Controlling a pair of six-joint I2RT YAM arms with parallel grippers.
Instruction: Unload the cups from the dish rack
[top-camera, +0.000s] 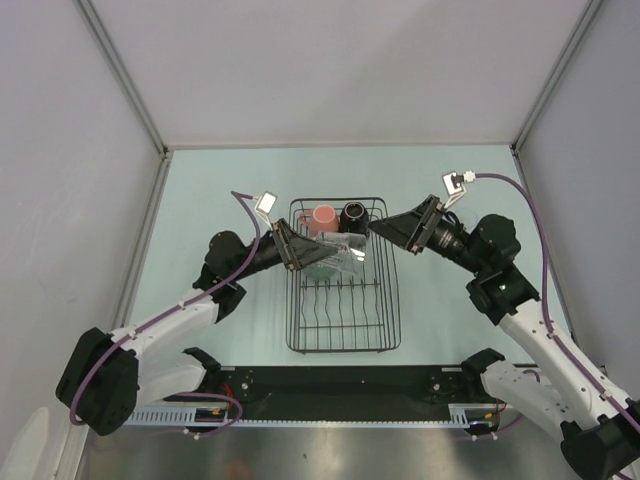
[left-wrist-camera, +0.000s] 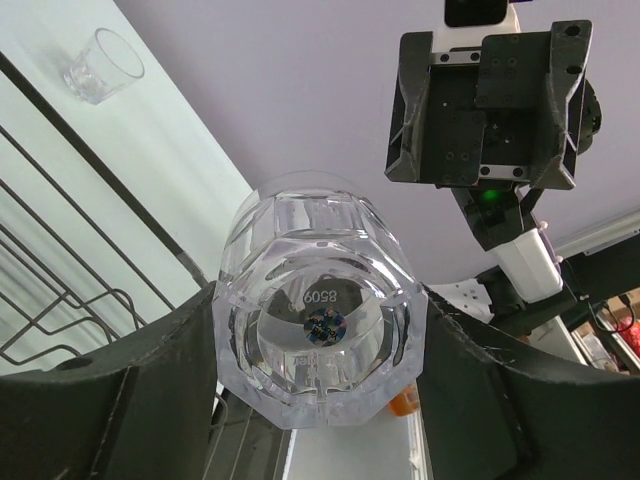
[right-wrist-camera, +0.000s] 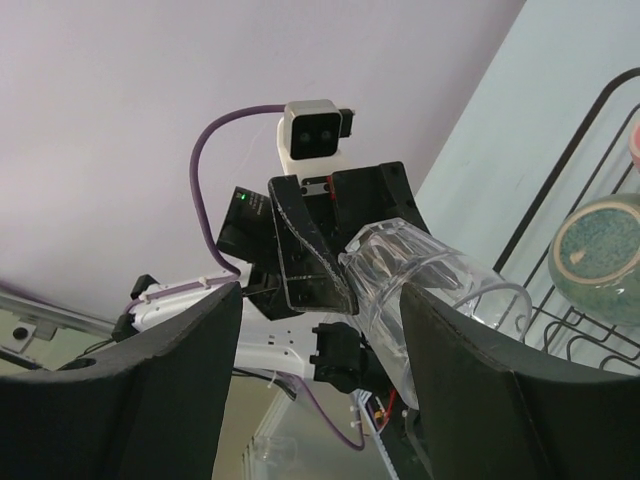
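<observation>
The black wire dish rack (top-camera: 345, 300) lies mid-table, with a pink mug (top-camera: 322, 217) and a black cup (top-camera: 353, 215) at its far end. My left gripper (top-camera: 316, 252) is shut on a clear glass tumbler (left-wrist-camera: 318, 320), lifted over the rack with its base toward the left wrist camera. The tumbler (right-wrist-camera: 430, 285) also shows in the right wrist view, pointing sideways from the left arm's fingers. My right gripper (top-camera: 384, 230) faces it from the right, open, with nothing gripped. A pale-green bowl-like cup (right-wrist-camera: 605, 260) sits in the rack.
A small clear glass (left-wrist-camera: 103, 65) stands on the teal table outside the rack. Grey walls close in the left, right and back. A black rail (top-camera: 340, 385) with both arm bases runs along the near edge.
</observation>
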